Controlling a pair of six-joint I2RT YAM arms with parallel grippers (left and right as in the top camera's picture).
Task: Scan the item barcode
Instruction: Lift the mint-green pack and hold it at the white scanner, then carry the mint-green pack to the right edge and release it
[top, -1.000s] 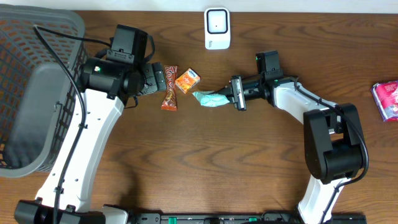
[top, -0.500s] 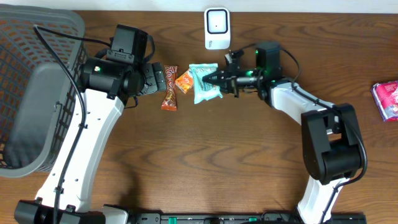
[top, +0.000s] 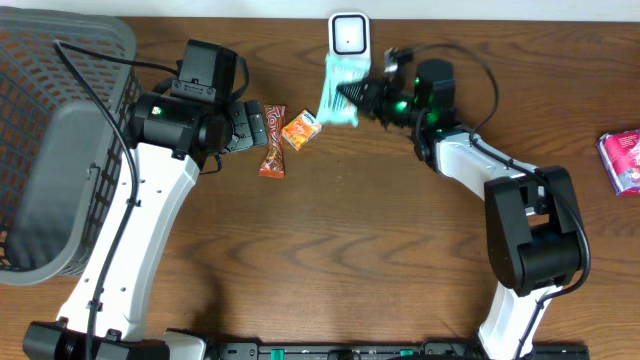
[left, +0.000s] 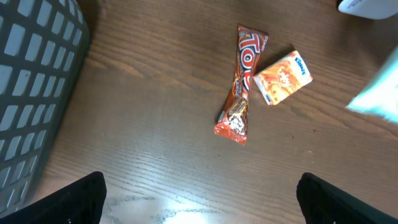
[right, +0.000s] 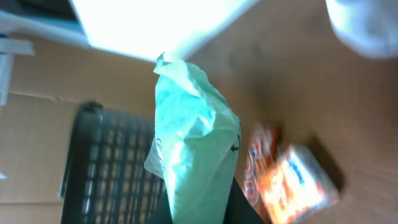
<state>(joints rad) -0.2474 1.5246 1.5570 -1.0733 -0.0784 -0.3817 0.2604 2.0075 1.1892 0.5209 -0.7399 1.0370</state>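
Counter (top: 350, 250): brown wood grain, carrying both arms, with a pale strip of wall showing beyond its far edge.

Basket (top: 70, 60): dark grey mesh, sitting at the counter's left edge. Its inside is showing plain grey, and any contents are not readable.

Scanner (top: 349, 45): white, standing at the middle of the far edge.

Teal packet (top: 338, 88): the task's item, hanging above the counter just in front of the scanner and partly covering its near corner in the overhead view.

Right claw (top: 357, 97): closing tight on the packet's right end.

Left claw (left: 199, 208): standing spread wide, gripping nothing, hovering near the far-left part of the counter.

Candy bar (top: 272, 140) and orange box (top: 301, 129): lying just beside each other between the left claw and the packet.

Pink packet (top: 622, 160): lying at the right edge.

Views: the right wrist camera alone is showing the packet's crumpled face close up. The left wrist camera is showing the bar's lettering, with the packet only a teal blur.
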